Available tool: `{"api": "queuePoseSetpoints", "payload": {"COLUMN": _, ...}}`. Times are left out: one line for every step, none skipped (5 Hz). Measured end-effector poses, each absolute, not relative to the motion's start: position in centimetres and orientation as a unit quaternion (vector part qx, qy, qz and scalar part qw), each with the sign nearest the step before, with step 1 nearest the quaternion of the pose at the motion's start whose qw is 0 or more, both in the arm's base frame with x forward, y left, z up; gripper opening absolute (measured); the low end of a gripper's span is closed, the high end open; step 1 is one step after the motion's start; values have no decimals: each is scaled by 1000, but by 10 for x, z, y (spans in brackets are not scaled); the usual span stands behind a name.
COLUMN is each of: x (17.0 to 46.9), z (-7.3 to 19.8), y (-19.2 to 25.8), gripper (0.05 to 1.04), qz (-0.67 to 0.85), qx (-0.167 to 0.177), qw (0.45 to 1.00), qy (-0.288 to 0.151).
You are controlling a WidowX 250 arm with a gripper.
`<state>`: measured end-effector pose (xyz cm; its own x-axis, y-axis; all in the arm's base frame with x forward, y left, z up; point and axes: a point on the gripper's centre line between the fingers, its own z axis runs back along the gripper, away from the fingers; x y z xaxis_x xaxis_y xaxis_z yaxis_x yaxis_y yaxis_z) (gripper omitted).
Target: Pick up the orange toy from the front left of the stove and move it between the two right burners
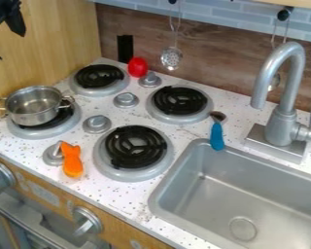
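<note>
At the upper left edge the gripper is open, its fingers apart with nothing between them, above and behind a metal pot. The two-handled silver pot stands upright on the left front burner. An orange toy, narrow at its upper end and rounded below, lies beside a stove knob, against its right side. Near the back wall is a red rounded object, next to another knob. A blue-handled utensil with a metal head lies at the sink's upper left corner.
Three more black coil burners are on the speckled counter, with several grey knobs between them. A sink fills the lower right, with a tall faucet behind it. A slotted ladle hangs on the back wall; a wooden panel borders the left.
</note>
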<state>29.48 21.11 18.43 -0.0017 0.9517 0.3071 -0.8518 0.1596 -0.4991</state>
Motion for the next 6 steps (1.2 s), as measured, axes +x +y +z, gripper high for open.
{"api": "queuePoseSetpoints", "payload": {"x": 294, "z": 173, "y": 209, "gripper": 1001, "qz": 647, "qx": -84, "qw": 705, "qy": -279}}
{"api": "queuePoseSetpoints", "payload": {"x": 286, "z": 153, "y": 197, "gripper": 1001, "qz": 653, "qx": -61, "qw": 716, "qy": -239}}
{"api": "queuePoseSetpoints", "payload": {"x": 277, "z": 122, "y": 168, "gripper": 1001, "qz": 628, "qx": -50, "qw": 752, "qy": -192}}
{"api": "queuePoseSetpoints", "payload": {"x": 264, "z": 91, "y": 148, "gripper": 1001, "qz": 595, "qx": -22, "qw": 786, "qy": -167}}
{"api": "queuePoseSetpoints", "payload": {"x": 260, "z": 60, "y": 133, "gripper": 1001, "qz": 553, "qx": -5, "qw": 820, "qy": -145}}
{"api": "queuePoseSetpoints", "payload": {"x": 256, "z": 39, "y": 126, "gripper": 1001, "qz": 531, "qx": 3, "qw": 838, "qy": -128}}
